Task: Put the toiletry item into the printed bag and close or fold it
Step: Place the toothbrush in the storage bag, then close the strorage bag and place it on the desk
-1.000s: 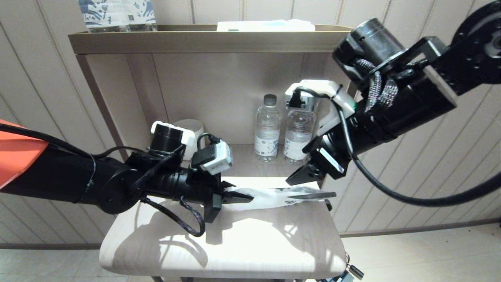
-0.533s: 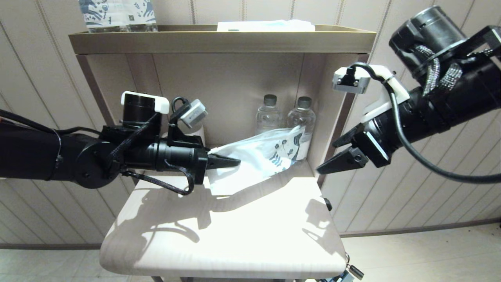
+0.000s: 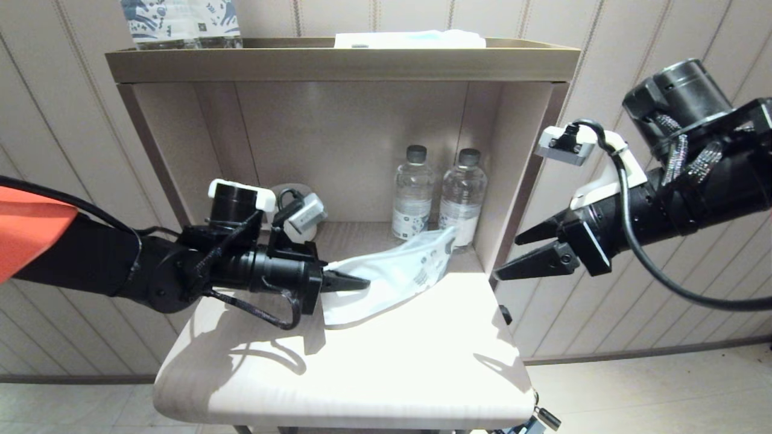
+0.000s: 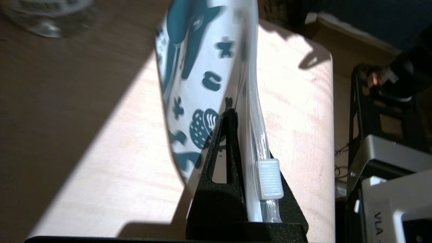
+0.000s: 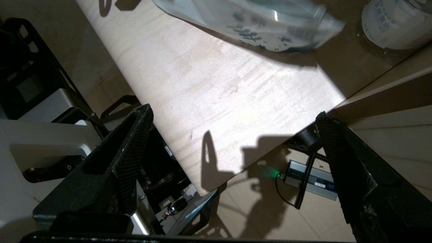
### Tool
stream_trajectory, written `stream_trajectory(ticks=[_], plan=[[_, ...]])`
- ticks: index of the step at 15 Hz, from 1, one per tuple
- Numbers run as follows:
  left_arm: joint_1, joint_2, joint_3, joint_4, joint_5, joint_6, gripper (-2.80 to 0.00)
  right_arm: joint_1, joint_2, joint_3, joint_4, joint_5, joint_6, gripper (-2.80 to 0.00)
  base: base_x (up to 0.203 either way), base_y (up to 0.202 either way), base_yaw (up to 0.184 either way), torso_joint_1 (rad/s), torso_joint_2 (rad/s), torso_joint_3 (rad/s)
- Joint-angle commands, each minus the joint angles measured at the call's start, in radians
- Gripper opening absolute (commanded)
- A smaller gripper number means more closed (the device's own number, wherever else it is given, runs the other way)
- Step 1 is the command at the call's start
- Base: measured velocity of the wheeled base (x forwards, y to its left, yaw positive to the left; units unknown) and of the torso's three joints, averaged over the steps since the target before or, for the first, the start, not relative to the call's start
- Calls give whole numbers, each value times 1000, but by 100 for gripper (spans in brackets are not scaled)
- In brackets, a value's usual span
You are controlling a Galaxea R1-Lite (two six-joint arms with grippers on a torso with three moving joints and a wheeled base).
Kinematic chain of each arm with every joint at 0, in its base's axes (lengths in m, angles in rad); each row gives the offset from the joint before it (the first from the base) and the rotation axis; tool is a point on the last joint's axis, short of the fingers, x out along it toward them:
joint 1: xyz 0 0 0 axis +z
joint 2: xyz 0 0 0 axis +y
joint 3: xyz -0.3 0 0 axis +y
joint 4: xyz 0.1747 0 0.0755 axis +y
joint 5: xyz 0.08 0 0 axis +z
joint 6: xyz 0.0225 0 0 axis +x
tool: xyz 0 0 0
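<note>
Between my left gripper's [image 3: 353, 281] pinched fingers I am holding the printed bag [image 3: 392, 274] by its zip edge, the white slider [image 4: 269, 179] sitting just beside them. Beyond my fingertips the bag is sagging toward the wooden shelf [image 3: 362, 367], its far corner reaching near two water bottles [image 3: 412, 193]. My right gripper [image 3: 525, 250] is hovering spread wide, well apart from the bag.

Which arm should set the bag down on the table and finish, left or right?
Left, probably. The left gripper is already shut on the printed bag at its zip slider end, just above the table. The right gripper is open, empty, off beyond the table's right edge.
</note>
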Motion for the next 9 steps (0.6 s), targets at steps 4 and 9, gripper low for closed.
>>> stream_trajectory(ticks=[4,9], plan=[[-28,86,32,-5,31,130,-280,-63,-41,100,-65,74,-1,0,0,0,0,0,0,0],[2,-23,4,-5,32,70,-280,-70,-39,102,-65,75,-1,0,0,0,0,0,0,0]])
